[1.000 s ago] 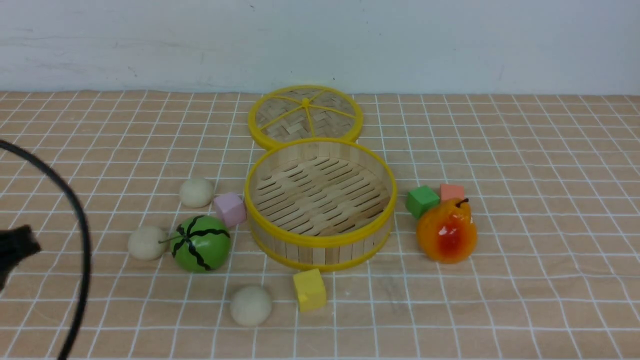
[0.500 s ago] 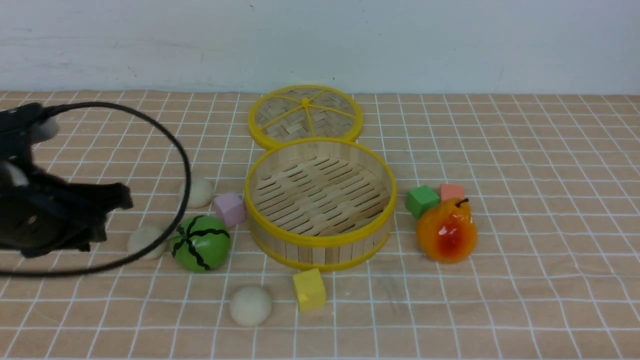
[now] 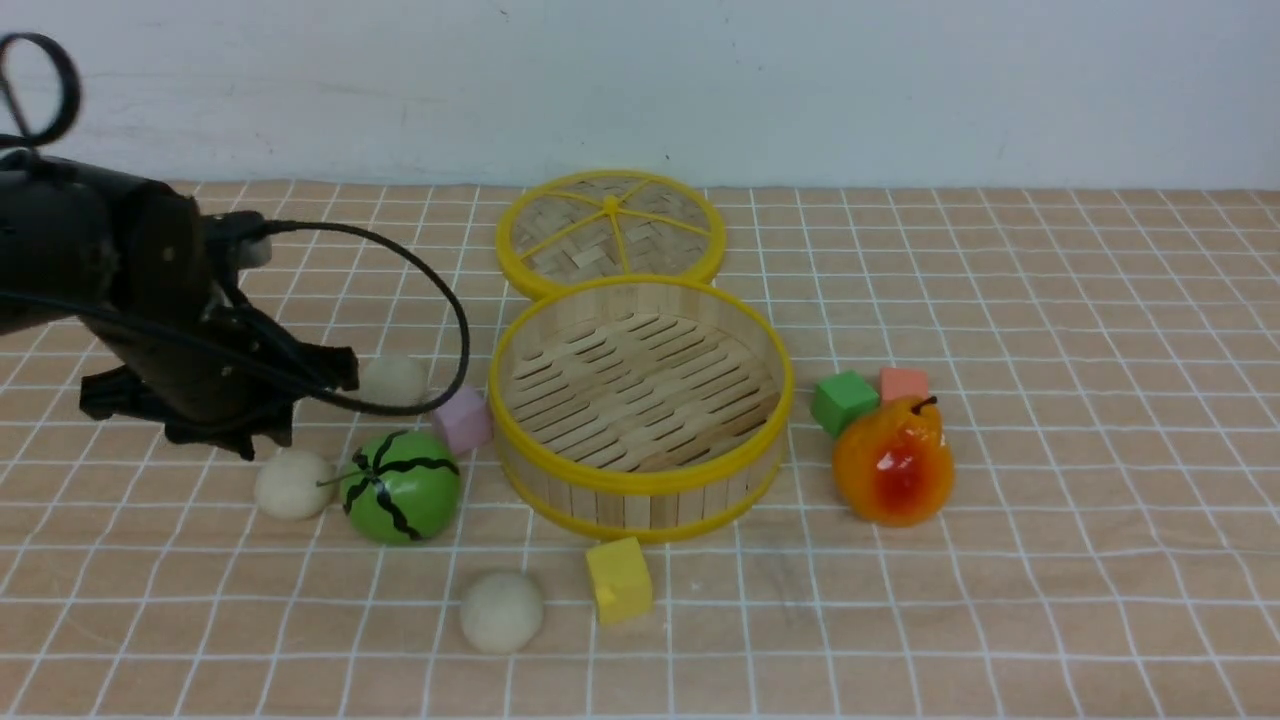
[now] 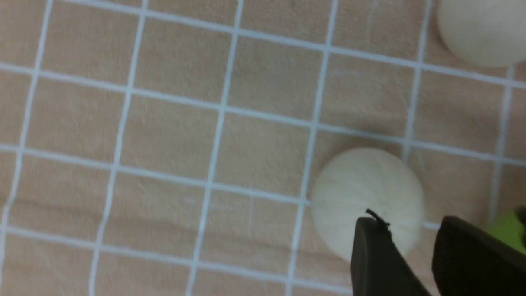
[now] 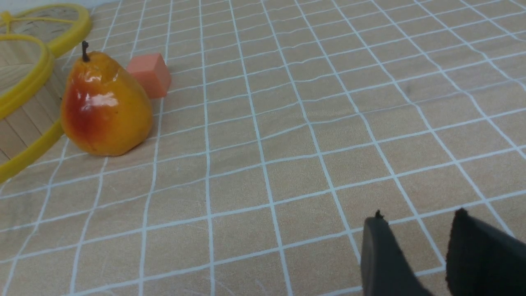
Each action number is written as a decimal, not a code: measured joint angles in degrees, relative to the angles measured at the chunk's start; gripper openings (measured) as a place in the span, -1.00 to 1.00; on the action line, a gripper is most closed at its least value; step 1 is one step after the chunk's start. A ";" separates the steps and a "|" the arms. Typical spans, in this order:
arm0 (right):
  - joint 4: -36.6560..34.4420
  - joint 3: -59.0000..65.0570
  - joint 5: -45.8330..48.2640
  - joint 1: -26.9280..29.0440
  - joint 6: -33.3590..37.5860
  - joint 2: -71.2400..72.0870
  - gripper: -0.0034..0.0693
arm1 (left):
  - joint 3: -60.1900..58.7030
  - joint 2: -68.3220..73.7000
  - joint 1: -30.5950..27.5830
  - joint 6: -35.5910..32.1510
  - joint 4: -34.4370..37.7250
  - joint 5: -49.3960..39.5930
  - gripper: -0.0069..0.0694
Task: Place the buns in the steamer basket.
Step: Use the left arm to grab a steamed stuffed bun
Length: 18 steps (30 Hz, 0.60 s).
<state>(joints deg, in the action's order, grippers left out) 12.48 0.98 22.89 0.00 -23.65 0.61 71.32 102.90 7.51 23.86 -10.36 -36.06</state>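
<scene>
Fingers [image 4: 374, 263] of left gripper [image 4: 407, 220] apart, nothing clamped, over left bun [image 3: 293, 485]; melon ball [image 3: 402, 487] just right of it. All 3 buns on cloth [image 3: 1000, 600], outside steamer basket [image 3: 640, 482]; far bun [image 3: 395, 383] by pink cube [image 3: 462, 420]; right gripper [image 5: 415, 220] likewise apart.

Large round bamboo steamer basket [image 3: 640, 503] with yellow rims and slat walls stands upright, open-topped, slatted floor bare. Three small smooth off-white dough-like buns [image 4: 365, 193] all lie outside it, to its left: front bun [image 3: 502, 611] nearest the camera off its front-left, left bun [image 3: 293, 485] well apart from it, back bun [image 3: 400, 375] near its left wall, partly hidden.
</scene>
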 joint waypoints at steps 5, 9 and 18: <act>0.00 0.00 0.00 0.00 0.00 0.00 -0.24 | 0.57 4.34 0.00 0.00 -0.40 1.33 -0.25; 0.00 0.00 0.00 0.00 0.00 0.00 -0.24 | 0.63 6.20 0.00 0.00 -0.59 1.43 -0.25; 0.00 0.00 0.00 0.00 0.00 0.00 -0.24 | 0.87 6.27 0.00 -0.14 -0.50 0.48 -0.82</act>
<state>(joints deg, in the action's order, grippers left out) 12.48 0.98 22.89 0.00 -23.65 0.61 72.19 109.17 7.51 23.73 -10.86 -35.57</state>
